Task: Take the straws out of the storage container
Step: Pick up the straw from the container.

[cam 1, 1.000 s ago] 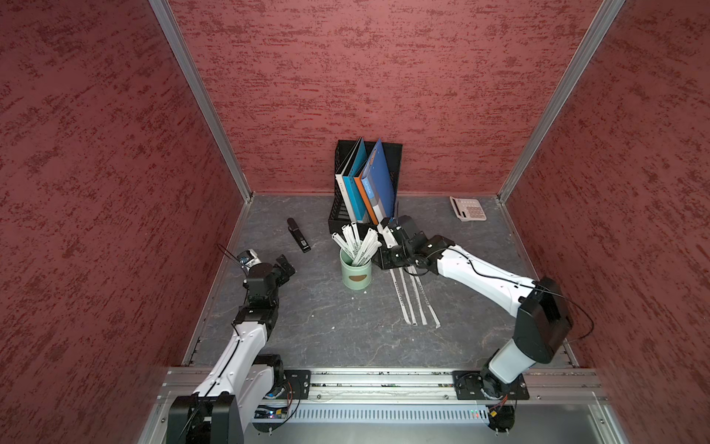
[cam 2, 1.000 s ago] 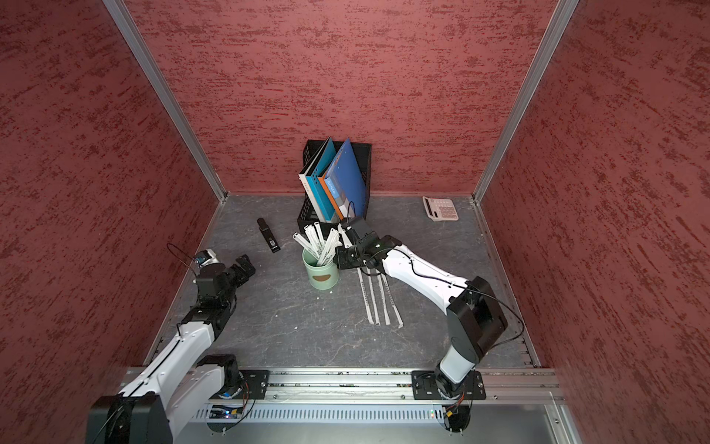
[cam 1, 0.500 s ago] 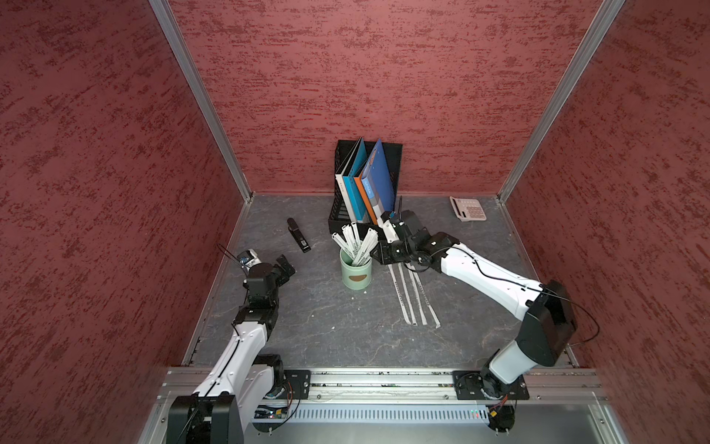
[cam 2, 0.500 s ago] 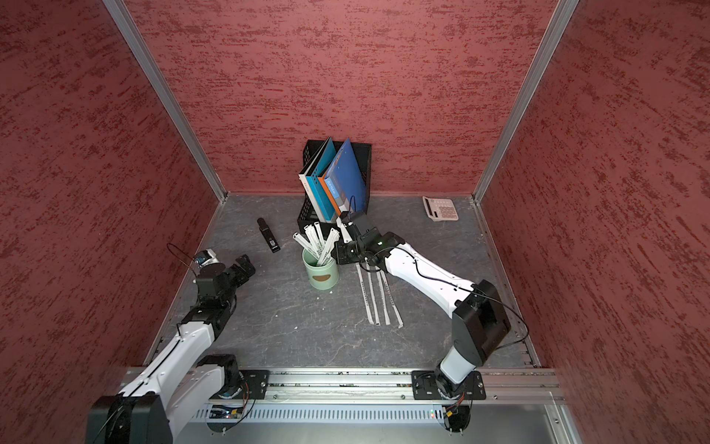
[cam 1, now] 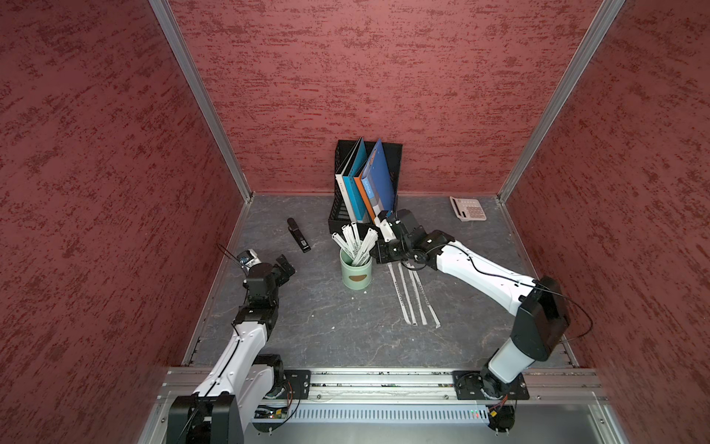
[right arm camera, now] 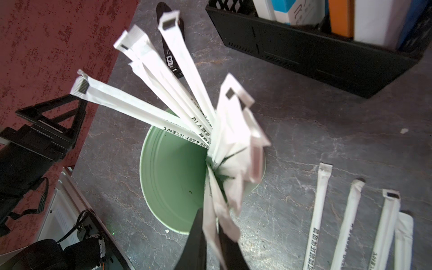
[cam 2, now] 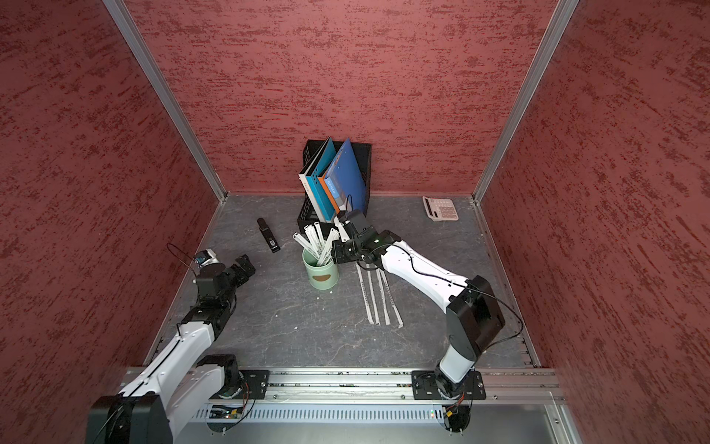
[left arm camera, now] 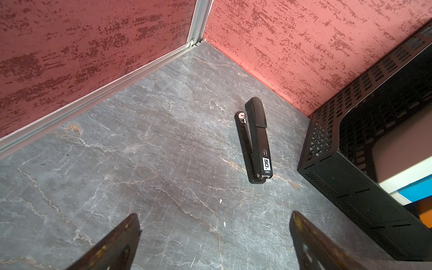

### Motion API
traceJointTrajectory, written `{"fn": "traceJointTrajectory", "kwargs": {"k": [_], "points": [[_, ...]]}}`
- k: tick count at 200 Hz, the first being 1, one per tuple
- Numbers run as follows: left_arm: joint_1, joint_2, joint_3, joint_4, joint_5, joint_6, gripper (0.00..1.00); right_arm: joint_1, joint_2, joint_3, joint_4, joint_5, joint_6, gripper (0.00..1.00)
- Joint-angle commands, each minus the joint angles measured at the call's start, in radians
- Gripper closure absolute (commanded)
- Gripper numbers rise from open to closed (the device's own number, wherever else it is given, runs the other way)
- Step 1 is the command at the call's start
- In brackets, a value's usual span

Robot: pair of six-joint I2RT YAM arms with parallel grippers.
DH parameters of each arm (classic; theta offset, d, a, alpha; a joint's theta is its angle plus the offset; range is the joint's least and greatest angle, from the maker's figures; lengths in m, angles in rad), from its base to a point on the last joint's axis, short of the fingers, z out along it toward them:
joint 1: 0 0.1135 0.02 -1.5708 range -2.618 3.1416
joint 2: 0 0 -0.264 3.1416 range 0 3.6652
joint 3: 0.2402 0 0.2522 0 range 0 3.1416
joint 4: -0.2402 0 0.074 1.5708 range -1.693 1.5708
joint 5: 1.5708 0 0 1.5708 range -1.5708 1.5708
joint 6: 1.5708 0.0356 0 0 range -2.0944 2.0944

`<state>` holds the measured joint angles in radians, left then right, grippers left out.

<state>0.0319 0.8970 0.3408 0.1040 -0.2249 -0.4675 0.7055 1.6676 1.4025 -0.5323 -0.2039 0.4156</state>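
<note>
The storage container [cam 1: 356, 275] [cam 2: 320, 276] [right arm camera: 173, 177] is a mint-green cup standing mid-table. Several white-wrapped straws [cam 1: 355, 240] [cam 2: 317, 240] [right arm camera: 140, 105] fan out of it. More straws [cam 1: 413, 296] [cam 2: 378, 296] [right arm camera: 318, 210] lie side by side on the table to its right. My right gripper [cam 1: 372, 249] [cam 2: 335, 249] [right arm camera: 211, 233] is at the cup's right rim. It is shut on one straw that leans out of the cup. My left gripper [cam 1: 286, 265] [cam 2: 246, 265] [left arm camera: 215, 217] hovers open and empty near the left wall, well away from the cup.
A black mesh file rack [cam 1: 392, 157] [cam 2: 361, 157] [left arm camera: 350, 163] [right arm camera: 304, 46] with blue folders stands just behind the cup. A black stapler [cam 1: 299, 235] [cam 2: 269, 235] [left arm camera: 257, 140] lies to the cup's back left. A calculator [cam 1: 468, 208] [cam 2: 441, 208] sits at the back right corner.
My right gripper has closed on a straw at the cup's rim after shifting slightly. The left arm has not moved.
</note>
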Motion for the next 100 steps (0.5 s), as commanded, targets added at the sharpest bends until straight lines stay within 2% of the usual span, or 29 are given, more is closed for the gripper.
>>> {"fn": "traceJointTrajectory", "kwargs": {"k": [1,28,76,100], "points": [[0.007,0.002,0.029,-0.007,0.004,-0.006,0.00,0.006,0.008,0.033,-0.007,0.009,-0.012,0.93],[0.007,0.002,0.027,-0.006,0.004,-0.005,0.00,0.005,0.017,0.039,-0.010,0.011,-0.012,0.93],[0.007,0.001,0.027,-0.007,0.004,-0.005,0.00,0.005,0.037,0.058,-0.015,0.014,-0.014,0.85],[0.008,0.000,0.027,-0.006,0.004,-0.006,0.00,0.005,0.047,0.066,-0.016,0.012,-0.017,0.87]]}}
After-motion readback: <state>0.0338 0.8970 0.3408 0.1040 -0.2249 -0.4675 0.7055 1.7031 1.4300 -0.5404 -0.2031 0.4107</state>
